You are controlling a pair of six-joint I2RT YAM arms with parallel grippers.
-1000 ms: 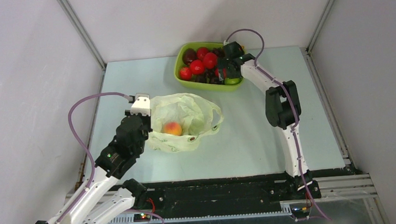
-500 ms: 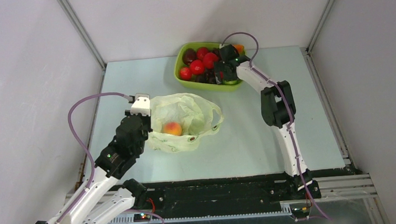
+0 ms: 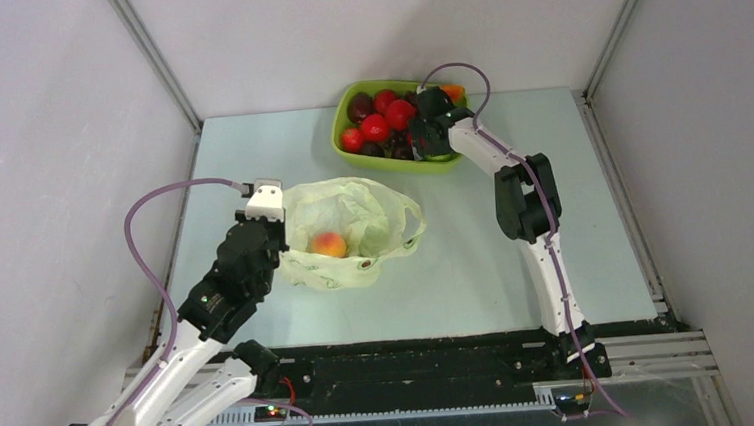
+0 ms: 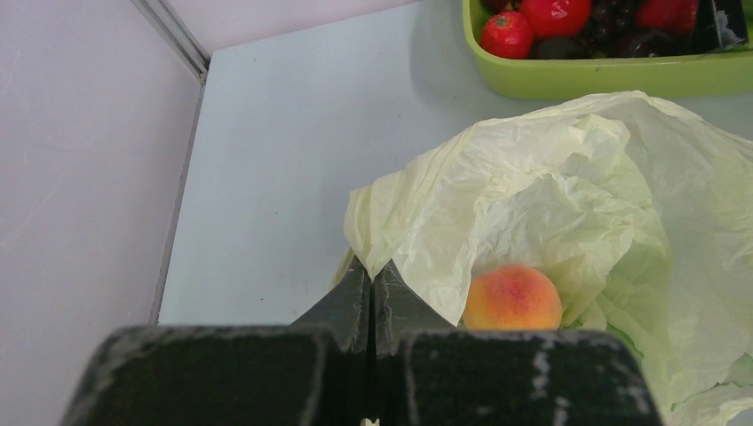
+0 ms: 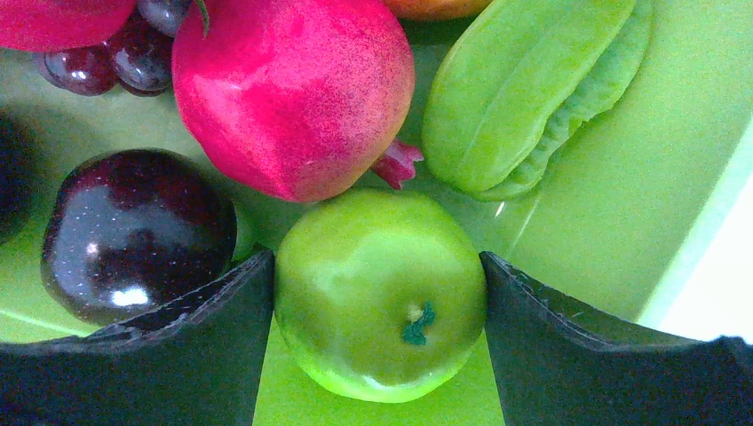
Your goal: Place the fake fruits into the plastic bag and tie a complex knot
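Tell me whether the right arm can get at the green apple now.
Yes. Its fingers flank the green apple in the tray, with nothing between. The plum sits close beside one finger but seems clear of the grip.

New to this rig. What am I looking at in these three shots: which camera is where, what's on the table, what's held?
These are two robot arms, left and right, bolted at the table's near edge. Each ends in a two-finger gripper. The wide shot comes from a fixed camera above and behind them. The other two come from cameras on the wrists, each looking along its own fingers.

On the table lie a thin pale bag with a peach inside, and a lime tray of fake fruit.

The left gripper is shut, apparently pinching the bag's rim. The right gripper is down in the tray, with a finger on either side of a green apple. It now grips the apple. Next to the apple are a dark plum and a red fruit.
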